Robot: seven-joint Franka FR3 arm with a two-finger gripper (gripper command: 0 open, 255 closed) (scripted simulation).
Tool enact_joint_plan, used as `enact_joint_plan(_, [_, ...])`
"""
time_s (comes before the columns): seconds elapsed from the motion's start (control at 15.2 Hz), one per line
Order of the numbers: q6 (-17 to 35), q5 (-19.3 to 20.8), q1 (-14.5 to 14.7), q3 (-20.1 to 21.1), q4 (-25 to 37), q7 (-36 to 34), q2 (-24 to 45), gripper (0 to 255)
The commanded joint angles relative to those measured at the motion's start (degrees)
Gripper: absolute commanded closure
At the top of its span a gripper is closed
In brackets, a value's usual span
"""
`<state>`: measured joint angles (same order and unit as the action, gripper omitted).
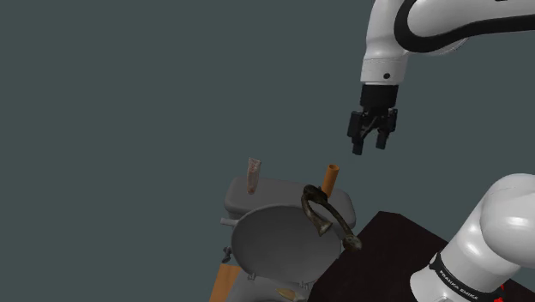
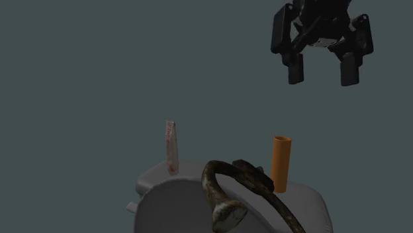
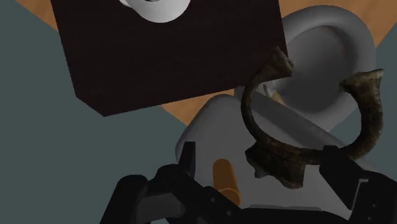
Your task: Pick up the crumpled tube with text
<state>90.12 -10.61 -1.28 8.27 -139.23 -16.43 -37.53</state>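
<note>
Below the claw (image 1: 370, 147) stands a grey toilet-like fixture (image 1: 273, 244), its tank top bearing an upright orange cylinder (image 1: 330, 178) nearest the claw, and a pale crumpled tube (image 1: 253, 174) farther off, with a dark curved ring (image 1: 321, 214) lying in front of the cylinder.

Print on the crumpled tube (image 2: 171, 147) is too small to read, perhaps red.

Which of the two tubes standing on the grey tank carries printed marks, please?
The pale crumpled tube, which bears reddish marks; the orange tube standing beside it is smooth and plain.
</note>
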Motion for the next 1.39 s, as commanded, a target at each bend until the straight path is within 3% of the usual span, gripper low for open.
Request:
enact_joint_plan(0.0, [1.8,-2.5,-0.3,2.6,0.9,-6.3,1.9,0])
enact_joint_plan(0.33, [7.5,-6.7,-1.5,8.8,5.2,-20.6,9.4,0])
enact_joint_plan(0.66, [13.2,-7.8,-3.2,14.2,11.4,-34.9,18.6,0])
enact_joint_plan(0.99, [18.3,-5.6,-4.6,18.2,19.3,-49.5,29.1,0])
enact_joint_plan(1.32, [21.9,-0.5,-4.6,19.9,28.6,-64.1,40.3,0])
